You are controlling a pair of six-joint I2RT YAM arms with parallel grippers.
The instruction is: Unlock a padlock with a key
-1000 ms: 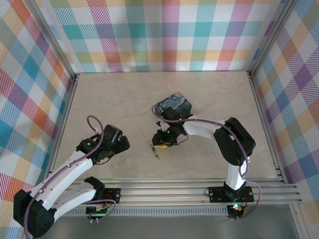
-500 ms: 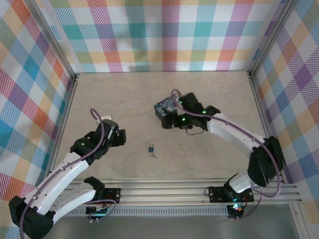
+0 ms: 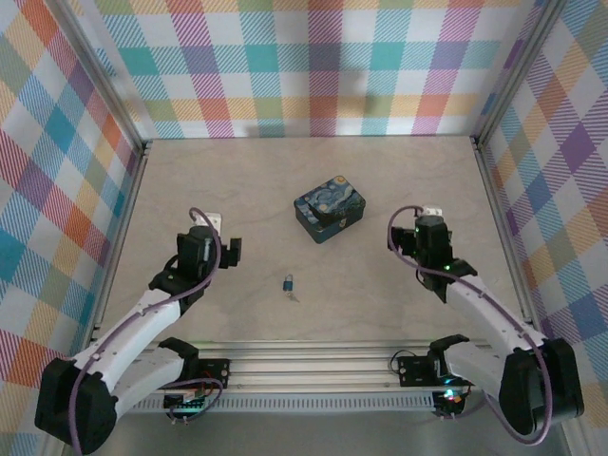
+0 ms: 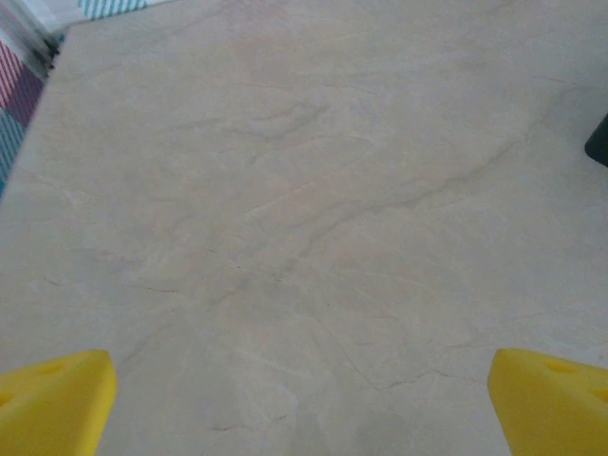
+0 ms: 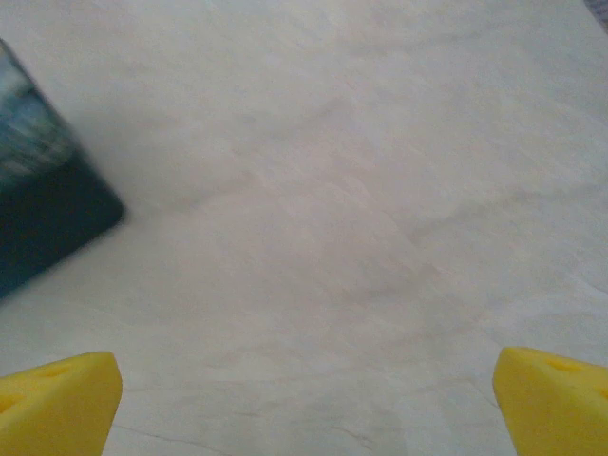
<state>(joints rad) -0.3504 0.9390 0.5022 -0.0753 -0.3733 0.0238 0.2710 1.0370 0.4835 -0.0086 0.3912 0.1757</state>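
Right arm has pulled back since half a second ago: it was stretched over the tin (image 3: 330, 207) and now sits folded at the right side of the table (image 3: 237, 180), well apart from the tin. Left arm has shifted slightly toward the far side. Padlock and key have not moved in that interval.

- Padlock (image 3: 286, 282): lies on the bare table nearer the front edge than the tin, roughly midway between the two arms. Judged a sensible spot, since either arm can reach it.
- Key (image 3: 294, 297): a thin sliver just beside the padlock on its near-right side. Too small to tell whether it touches the body or sits in the keyhole. Shackle state also unreadable.
- Left gripper (image 3: 232, 254): in the left wrist view (image 4: 302, 404) the yellow fingertips (image 4: 52, 399) sit at opposite corners, spread wide over plain tabletop, nothing between them.
- Right gripper (image 3: 399, 239): in the right wrist view (image 5: 306, 404) also spread wide and empty; a corner of the tin (image 5: 38, 209) is blurred at the left.

Judgement: both claws are parked clear of the work and neither holds a task item. Whether the lock is open cannot be confirmed.
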